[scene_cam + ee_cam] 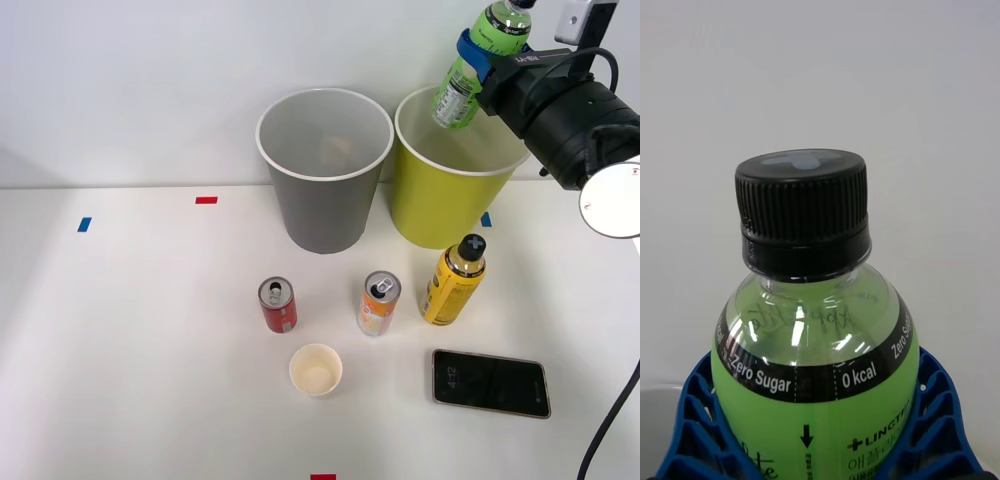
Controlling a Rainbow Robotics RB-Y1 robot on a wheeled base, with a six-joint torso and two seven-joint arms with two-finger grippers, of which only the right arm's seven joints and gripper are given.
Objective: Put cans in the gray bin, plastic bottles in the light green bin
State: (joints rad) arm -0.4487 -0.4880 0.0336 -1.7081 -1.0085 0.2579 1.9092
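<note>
White wall closes off the far side, and a white worktop (120, 350) carries everything else. On its far part stand the two buckets side by side, just apart: the gray bin (322, 205) to the left and the light green bin (440, 205) to the right.

The right pincer (487, 52) is clamped on the green bottle (482, 60), its blue ribbed fingers (685, 427) hugging the body just below the shoulder, as the wrist view shows. The bottle hangs in the air with its black cap (803, 206) up and slightly to the right, its base lowest and leaning left, so the long axis is tilted, not plumb. What matters most: the base sits over the left part of the light green bin's mouth, inside the line of the white rim as seen from the front. The bottle is above the rim rather than down in the bucket, and the gray bin lies well to its left.

On this showing the bottle looks ready to drop into the correct bin; the risk I would name is the tilt carrying the base toward the far rim.

Nearer on the worktop wait the yellow bottle (453, 280), upright, the orange-and-white can (379, 303) just left of it, and the red can (278, 305) farther left. A paper cup (315, 369) and a phone (490, 382) lie nearest.
</note>
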